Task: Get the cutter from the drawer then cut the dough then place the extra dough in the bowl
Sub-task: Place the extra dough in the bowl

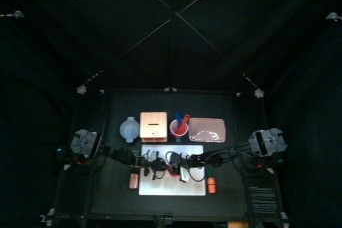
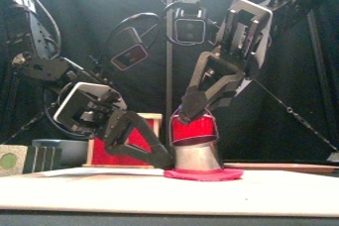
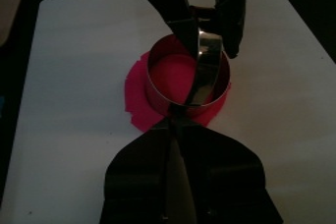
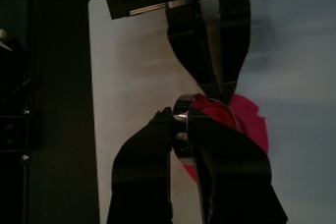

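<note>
Plainly, both arms are on the cutter (image 2: 199, 158), which stands upright on the dough (image 2: 203, 175), directly under the right gripper (image 4: 188, 120) and against the tips of the left gripper (image 3: 178, 130). The dough lies flat on the white cutting board (image 3: 79, 71).

Your right jaws are nearly closed on the wire handle (image 3: 207, 66) at the top of the ring. From there you can likely press straight down. Your left jaws come in low from the side and pinch to a point at the near rim. They seem to rest against the outside of the cutter's wall, probably to steady it against sliding.

The left jaws cover their own contact point, so you cannot confirm how firm that touch is. The cutter's lower edge is sunk out of sight in the dough, and nothing shows whether it has cut through. A broad margin of dough shows outside the ring on one side. The bowl (image 1: 130, 129) sits well apart, beyond the jaws, and appears only small in the top view.
</note>
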Action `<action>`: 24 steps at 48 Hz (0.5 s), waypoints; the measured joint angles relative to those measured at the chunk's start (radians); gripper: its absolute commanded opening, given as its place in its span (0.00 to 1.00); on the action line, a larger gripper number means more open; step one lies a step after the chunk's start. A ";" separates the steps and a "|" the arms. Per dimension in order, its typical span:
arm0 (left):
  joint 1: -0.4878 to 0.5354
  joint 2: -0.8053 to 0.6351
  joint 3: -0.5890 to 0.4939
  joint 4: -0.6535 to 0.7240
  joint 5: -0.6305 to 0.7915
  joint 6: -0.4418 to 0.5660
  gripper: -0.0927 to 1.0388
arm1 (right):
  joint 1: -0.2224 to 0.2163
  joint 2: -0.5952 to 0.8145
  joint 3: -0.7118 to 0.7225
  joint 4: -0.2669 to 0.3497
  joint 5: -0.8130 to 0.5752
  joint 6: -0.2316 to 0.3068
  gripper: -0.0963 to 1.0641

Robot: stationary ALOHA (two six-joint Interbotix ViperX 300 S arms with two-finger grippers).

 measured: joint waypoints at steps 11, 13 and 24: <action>-0.002 0.000 -0.002 0.000 0.014 0.000 0.57 | -0.020 -0.026 -0.008 -0.021 0.060 -0.002 0.43; 0.000 0.002 -0.003 0.000 0.017 0.002 0.57 | -0.028 -0.040 -0.008 -0.026 0.071 -0.002 0.43; 0.000 0.002 -0.003 -0.005 0.020 0.000 0.57 | -0.055 -0.137 0.011 -0.044 0.095 0.000 0.43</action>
